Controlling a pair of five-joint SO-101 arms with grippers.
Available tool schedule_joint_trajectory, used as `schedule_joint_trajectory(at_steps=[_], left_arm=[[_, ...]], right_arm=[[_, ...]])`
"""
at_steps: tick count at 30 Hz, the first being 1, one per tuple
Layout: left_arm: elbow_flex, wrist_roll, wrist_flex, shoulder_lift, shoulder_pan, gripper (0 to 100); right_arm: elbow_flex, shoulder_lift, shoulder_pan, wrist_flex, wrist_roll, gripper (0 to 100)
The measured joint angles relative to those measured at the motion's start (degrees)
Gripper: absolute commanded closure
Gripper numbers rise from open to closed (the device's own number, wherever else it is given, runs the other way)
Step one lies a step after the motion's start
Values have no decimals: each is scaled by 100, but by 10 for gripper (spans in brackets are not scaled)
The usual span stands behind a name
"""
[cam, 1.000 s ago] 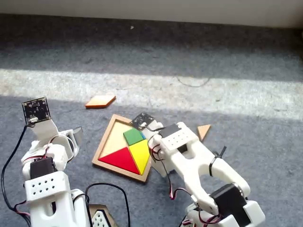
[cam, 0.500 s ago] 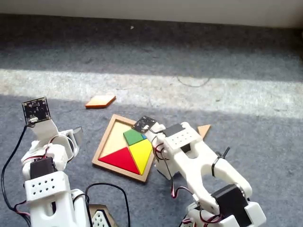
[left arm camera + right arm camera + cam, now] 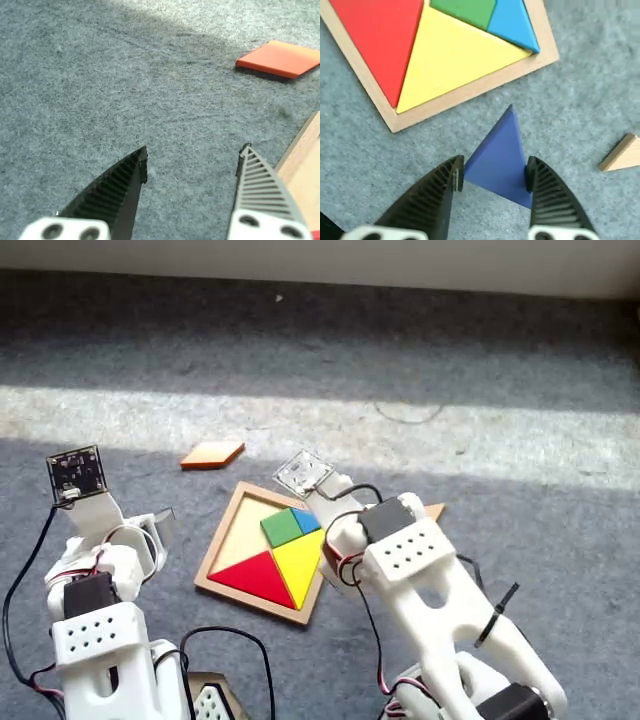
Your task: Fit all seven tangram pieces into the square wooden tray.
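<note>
The square wooden tray (image 3: 222, 545) lies on grey carpet and holds a red triangle (image 3: 250, 578), a yellow triangle (image 3: 298, 562), a green square (image 3: 280, 529) and a light blue triangle (image 3: 307, 520). Just off the tray's right edge (image 3: 470, 92), my right gripper (image 3: 492, 172) is shut on a dark blue triangle (image 3: 497, 150), one finger against each side. My left gripper (image 3: 194, 152) stands open over bare carpet left of the tray, holding nothing. An orange parallelogram (image 3: 212, 454) lies beyond the tray, also ahead of the left gripper (image 3: 280, 57).
A tan wooden triangle (image 3: 434, 511) lies on the carpet right of the right arm (image 3: 405, 550), and near the right gripper (image 3: 622, 154). A sunlit band of carpet runs across behind the tray. A black cable loops at the front.
The right arm has drawn its wrist away from the tray's right side and risen, uncovering the light blue triangle beside the green square. The left arm has not moved.
</note>
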Motion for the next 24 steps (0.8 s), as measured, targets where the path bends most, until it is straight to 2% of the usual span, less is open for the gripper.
schedule_joint_trajectory(at_steps=[6,17,22,24], left_arm=[[0,0,0,0,0,706],[0,0,0,0,0,706],[0,0,0,0,0,706],[0,0,0,0,0,706]], right_arm=[[-343,695,-651,-712,-501,857],[-2558,3314,-949,-782,-1837,854],[-3024,3657,-1002,-782,-2127,734],[-3042,3657,-1002,-782,-2145,724]])
